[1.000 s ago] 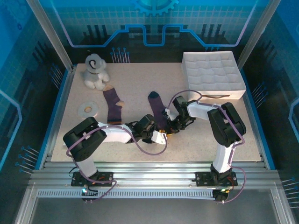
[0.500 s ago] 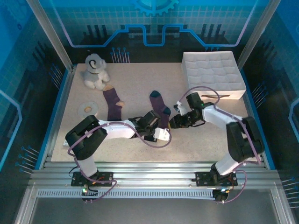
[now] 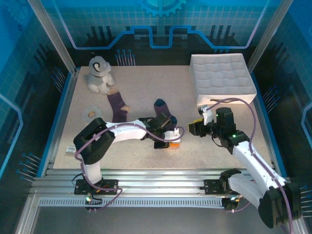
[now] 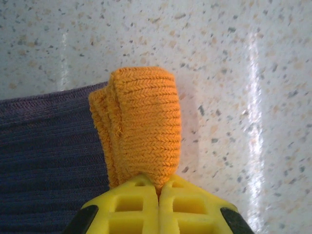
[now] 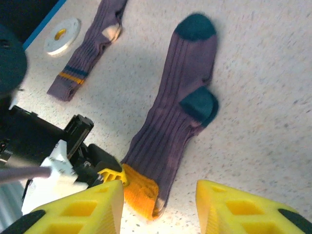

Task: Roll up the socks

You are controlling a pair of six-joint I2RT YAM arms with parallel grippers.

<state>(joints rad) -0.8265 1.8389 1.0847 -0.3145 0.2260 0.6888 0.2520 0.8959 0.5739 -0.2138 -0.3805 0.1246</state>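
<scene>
A dark purple sock (image 3: 163, 117) with navy toe and heel lies mid-table, its orange cuff (image 3: 174, 143) toward the near edge. My left gripper (image 3: 168, 141) is shut on that cuff. In the left wrist view the yellow fingertips (image 4: 141, 200) pinch the folded orange cuff (image 4: 144, 126) beside the purple leg (image 4: 48, 146). My right gripper (image 3: 194, 127) hovers open to the right of the sock, holding nothing. Its wrist view looks down on the sock (image 5: 175, 117), the cuff (image 5: 141, 195) and the left gripper (image 5: 109, 173). The second sock (image 3: 117, 107) (image 5: 92, 44) lies flat to the left.
A grey-white plush dog (image 3: 100, 74) sits at the back left. A flat white ring (image 3: 91, 114) (image 5: 62, 35) lies left of the second sock. A white quilted box (image 3: 222, 78) stands at the back right.
My right gripper has opened and pulled back to the right, away from the cuff. The left gripper has shut on the orange cuff and shifted it slightly right.
</scene>
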